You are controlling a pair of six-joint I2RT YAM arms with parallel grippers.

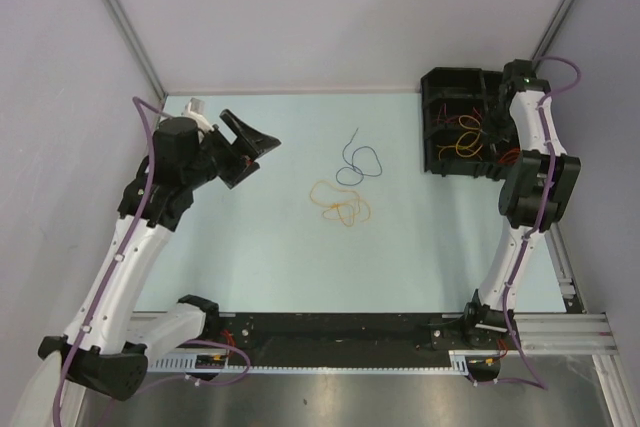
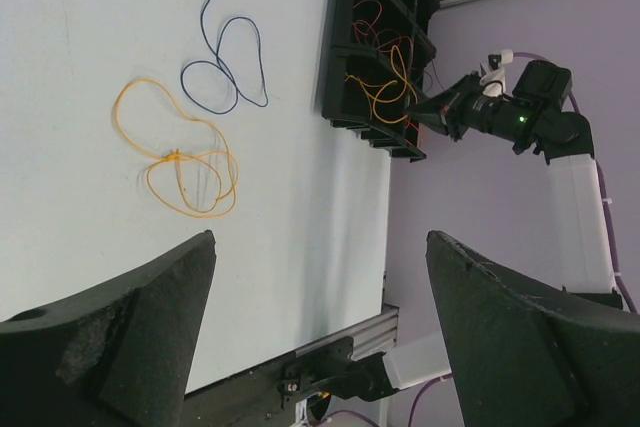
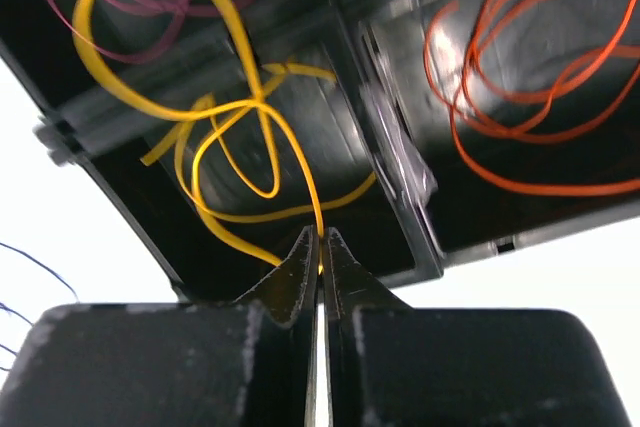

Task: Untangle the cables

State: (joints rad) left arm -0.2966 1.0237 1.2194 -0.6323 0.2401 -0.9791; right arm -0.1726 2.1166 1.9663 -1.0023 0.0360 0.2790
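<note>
Lilac walls (image 1: 300, 7) enclose a pale blue table (image 1: 280, 257).

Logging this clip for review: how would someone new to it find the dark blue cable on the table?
On the pale table, look near the middle, where two loose cables lie. In the top view the dark blue cable is the upper one, just above the orange cable; it alone is dark, a loop with a tail.

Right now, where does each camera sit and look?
Top external: above and behind, looking down at the table; both arms show.
Left wrist: faces across the table at the orange cable and blue cable; open left gripper shows.
Right wrist: looks into the black bin; right gripper pinches a yellow cable.
Shared: top and left wrist both see those two cables.
</note>
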